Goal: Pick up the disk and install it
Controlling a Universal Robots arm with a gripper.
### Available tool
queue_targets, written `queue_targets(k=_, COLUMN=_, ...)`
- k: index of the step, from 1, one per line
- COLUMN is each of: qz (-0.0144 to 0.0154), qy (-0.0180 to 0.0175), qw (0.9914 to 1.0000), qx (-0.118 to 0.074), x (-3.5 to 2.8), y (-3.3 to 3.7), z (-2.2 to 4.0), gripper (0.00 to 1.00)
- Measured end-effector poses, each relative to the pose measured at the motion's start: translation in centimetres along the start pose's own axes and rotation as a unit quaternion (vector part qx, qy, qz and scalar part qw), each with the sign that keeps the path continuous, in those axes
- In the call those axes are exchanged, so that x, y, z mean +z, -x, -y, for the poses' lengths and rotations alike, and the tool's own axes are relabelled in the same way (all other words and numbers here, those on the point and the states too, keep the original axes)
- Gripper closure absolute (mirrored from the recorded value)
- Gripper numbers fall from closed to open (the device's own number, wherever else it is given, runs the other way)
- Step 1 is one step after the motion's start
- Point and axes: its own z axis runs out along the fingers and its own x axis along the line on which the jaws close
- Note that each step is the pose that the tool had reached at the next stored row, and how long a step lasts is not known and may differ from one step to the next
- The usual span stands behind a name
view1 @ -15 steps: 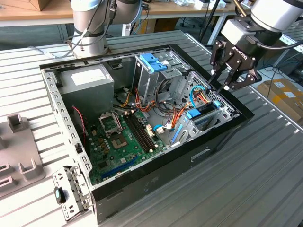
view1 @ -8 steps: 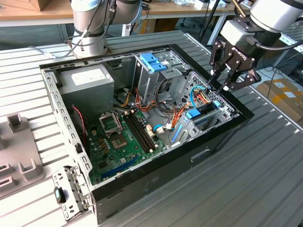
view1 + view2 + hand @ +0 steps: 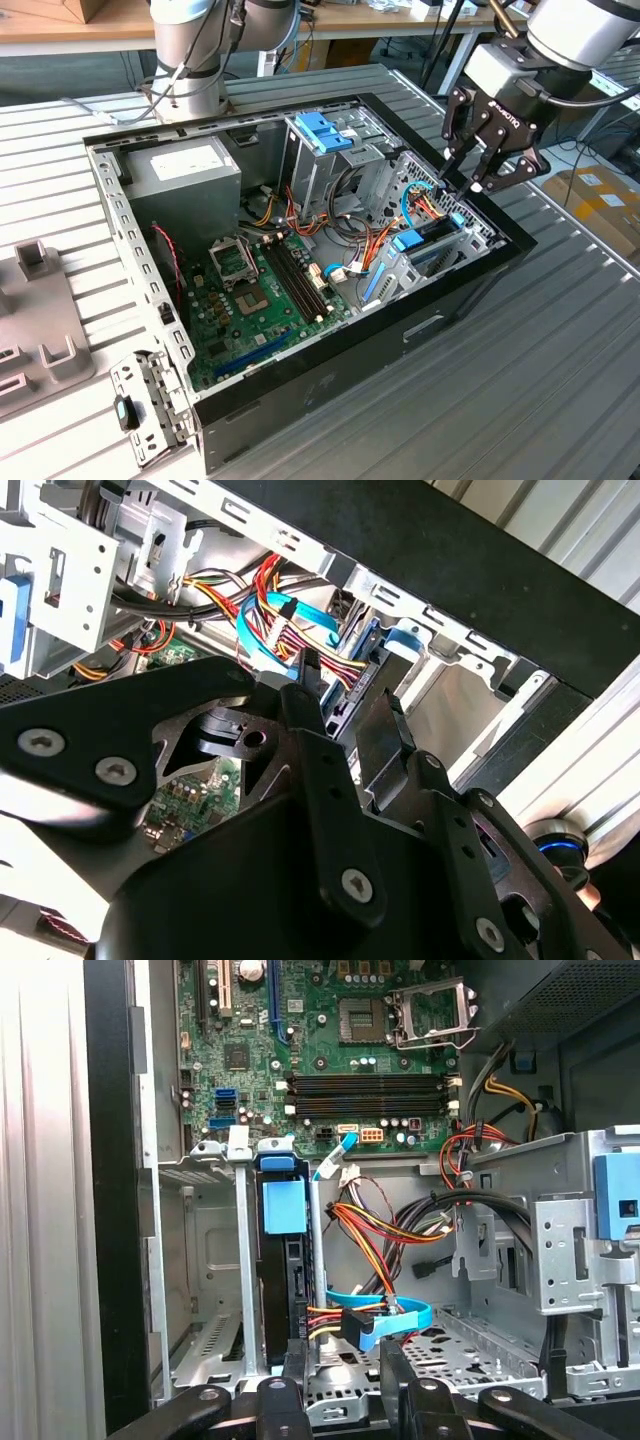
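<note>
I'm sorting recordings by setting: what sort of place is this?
Probably a robotics lab or workshop: an open computer case lies on a slatted metal table, workbenches stand behind, and cardboard boxes sit nearby.

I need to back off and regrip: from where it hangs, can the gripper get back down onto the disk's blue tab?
Probably yes. The gripper hangs open just above the disk, which stands on edge in its bay, blue tab up. The thin blue cable and coloured wires lie close beside it and could snag.
</note>
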Motion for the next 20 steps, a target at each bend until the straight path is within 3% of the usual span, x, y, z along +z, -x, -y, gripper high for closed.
queue_targets(k=13, qz=0.0001, qy=0.0000, qw=1.00000, qx=0.000, x=0.34, y=0.11, z=-0.04, gripper=0.58)
queue_targets(k=20, qz=0.0001, qy=0.0000, qw=1.00000, qx=0.000, x=0.62, y=0.27, z=-0.61, gripper=0.58)
